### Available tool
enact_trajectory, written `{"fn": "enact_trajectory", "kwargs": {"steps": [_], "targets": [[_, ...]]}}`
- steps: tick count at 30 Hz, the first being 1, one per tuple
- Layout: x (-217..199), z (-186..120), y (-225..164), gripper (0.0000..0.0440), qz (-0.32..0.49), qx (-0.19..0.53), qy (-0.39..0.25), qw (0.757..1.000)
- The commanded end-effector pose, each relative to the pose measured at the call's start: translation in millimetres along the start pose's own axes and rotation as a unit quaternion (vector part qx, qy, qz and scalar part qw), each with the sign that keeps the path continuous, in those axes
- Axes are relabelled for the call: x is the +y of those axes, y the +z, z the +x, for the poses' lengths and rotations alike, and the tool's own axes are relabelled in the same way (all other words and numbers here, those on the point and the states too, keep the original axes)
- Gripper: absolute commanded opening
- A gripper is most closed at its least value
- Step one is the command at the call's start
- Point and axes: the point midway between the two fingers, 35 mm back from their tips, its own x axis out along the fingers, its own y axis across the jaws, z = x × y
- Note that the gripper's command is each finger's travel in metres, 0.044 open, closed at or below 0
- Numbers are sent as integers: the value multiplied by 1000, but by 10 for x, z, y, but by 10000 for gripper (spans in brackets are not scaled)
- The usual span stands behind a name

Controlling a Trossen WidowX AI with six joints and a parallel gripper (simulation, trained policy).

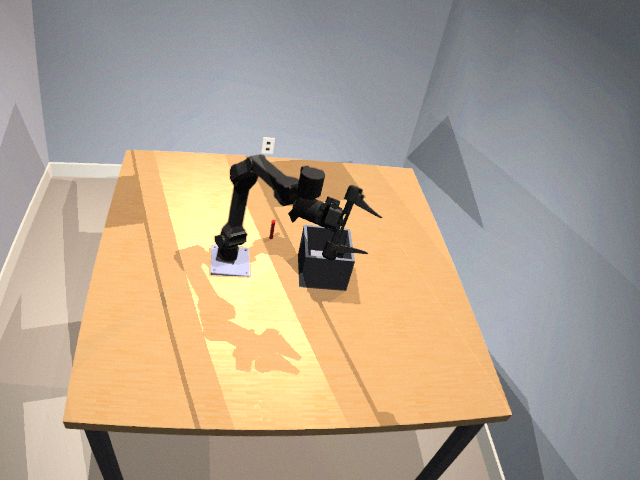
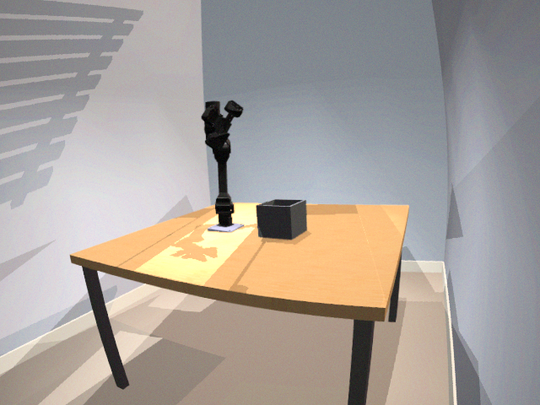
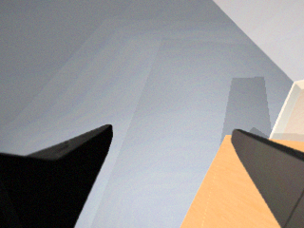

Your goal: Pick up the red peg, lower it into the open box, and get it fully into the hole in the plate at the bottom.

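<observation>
The red peg [image 1: 272,229] stands upright on the table between the arm's base and the box; it does not show in the exterior view or the wrist view. The dark open box [image 1: 325,272] [image 2: 273,222] stands to the right of the base. Part of a pale plate [image 1: 316,253] shows inside at its bottom; the hole cannot be made out. My gripper [image 1: 374,235] [image 3: 171,132] is wide open with nothing between its fingers. It is raised high above the table, and in the top view it overlaps the box. It is away from the peg.
The arm's pale base plate [image 1: 240,268] [image 2: 235,228] sits on the wooden table [image 1: 392,335] [image 2: 322,270] [image 3: 223,190], left of the peg and box. Behind the table is a blue-grey wall with a white socket [image 1: 268,145]. The wrist view shows mostly wall and a table corner.
</observation>
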Motion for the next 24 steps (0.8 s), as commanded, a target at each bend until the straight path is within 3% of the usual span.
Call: {"fn": "enact_trajectory", "kwargs": {"steps": [1, 12, 24], "targets": [[112, 5, -225, 440, 41, 21, 0, 999], [378, -46, -917, 440, 147, 95, -9, 985], [586, -258, -1688, 440, 240, 185, -40, 952]]}}
